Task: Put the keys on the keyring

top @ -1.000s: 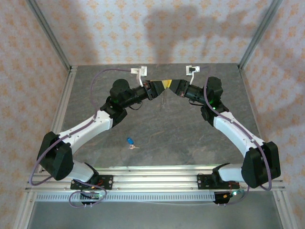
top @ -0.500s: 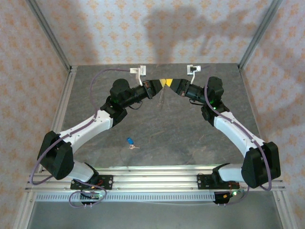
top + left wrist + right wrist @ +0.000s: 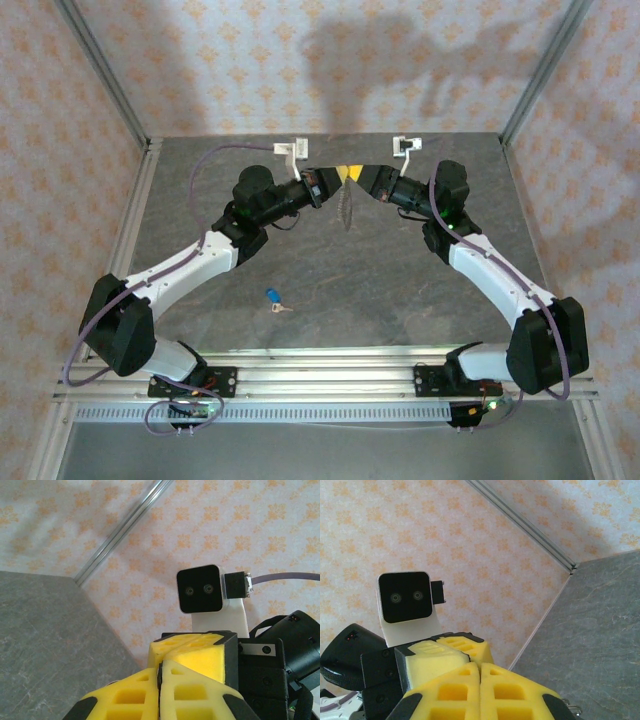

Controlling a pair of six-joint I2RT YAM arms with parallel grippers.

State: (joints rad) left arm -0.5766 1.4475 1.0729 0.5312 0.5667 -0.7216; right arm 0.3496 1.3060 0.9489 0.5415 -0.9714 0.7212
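**2 tools clenched tip to tip near the far edge of the surface, keyring dangling beneath**

The left tool (image 3: 335,180) and right tool (image 3: 362,177) are both shut, and I cannot tell which pinches the keyring (image 3: 347,210). It looks light and limp, likely to sway, so grip it at the top. The key (image 3: 272,296) lies flat by the near edge of the surface (image 3: 400,300), left of centre. It looks small, hard and probably slippery, so take its blue head.
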